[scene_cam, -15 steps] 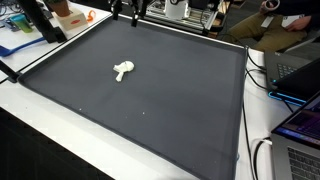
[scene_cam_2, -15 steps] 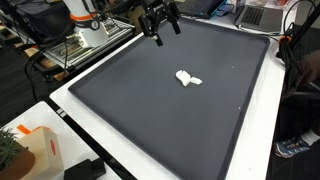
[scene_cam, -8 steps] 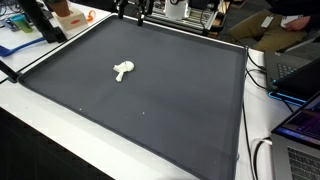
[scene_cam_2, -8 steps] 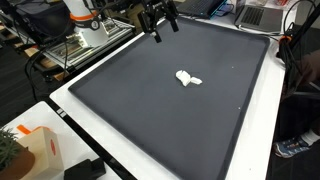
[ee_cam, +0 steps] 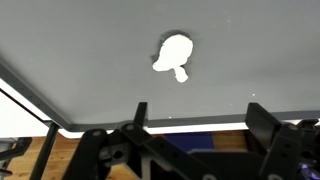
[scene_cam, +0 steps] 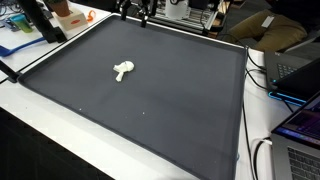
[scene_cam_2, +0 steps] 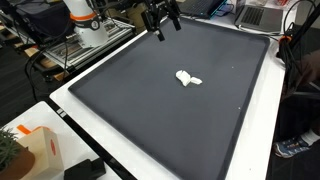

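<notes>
Robotics lab or research office. Robot arm (scene_cam_2: pixel 82 18) mounted at edge of white surface (scene_cam: pixel 50 112) under black mat (scene_cam: pixel 150 95); open laptops (scene_cam: pixel 300 128), loose cables (scene_cam: pixel 262 152), wire equipment rack (scene_cam_2: pixel 70 50) around.

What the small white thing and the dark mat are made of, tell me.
White thing: matte, rounded, no shine; perhaps soft plastic, foam or cloth, too small to tell. Mat: dark grey, flat, glare-free; likely fabric or rubber sheet.

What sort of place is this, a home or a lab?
Probably a lab or office workbench: open laptops and cables crowd one side, and a robot arm is mounted beside a dark mat.
</notes>
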`<state>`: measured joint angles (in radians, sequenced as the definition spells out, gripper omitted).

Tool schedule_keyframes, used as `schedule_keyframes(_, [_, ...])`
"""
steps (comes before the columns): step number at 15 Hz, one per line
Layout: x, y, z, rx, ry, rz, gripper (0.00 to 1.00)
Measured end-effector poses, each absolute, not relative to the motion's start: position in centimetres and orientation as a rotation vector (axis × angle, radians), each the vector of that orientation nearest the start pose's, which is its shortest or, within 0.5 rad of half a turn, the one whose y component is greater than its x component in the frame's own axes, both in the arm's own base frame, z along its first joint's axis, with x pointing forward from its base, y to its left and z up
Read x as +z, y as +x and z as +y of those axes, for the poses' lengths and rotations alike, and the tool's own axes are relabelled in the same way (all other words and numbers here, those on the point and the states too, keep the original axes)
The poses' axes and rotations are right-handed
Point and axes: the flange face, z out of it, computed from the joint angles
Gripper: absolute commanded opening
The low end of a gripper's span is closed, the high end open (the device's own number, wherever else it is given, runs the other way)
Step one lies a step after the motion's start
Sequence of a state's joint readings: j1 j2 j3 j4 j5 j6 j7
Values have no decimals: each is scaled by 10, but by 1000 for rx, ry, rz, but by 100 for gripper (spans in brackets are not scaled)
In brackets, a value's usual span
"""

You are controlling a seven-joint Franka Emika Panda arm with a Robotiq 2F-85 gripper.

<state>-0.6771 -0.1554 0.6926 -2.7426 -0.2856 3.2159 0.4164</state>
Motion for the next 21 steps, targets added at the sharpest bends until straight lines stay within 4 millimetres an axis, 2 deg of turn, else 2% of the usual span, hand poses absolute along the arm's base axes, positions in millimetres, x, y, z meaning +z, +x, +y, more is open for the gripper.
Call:
schedule_keyframes(5, [315, 434, 44, -901, -3037, 121, 100])
schedule_keyframes(12, [315, 434, 42, -898, -3039, 129, 100])
schedule_keyframes(18, [311, 435, 30, -890, -3044, 248, 100])
schedule_keyframes(21, [306, 434, 38, -881, -3045, 284, 100])
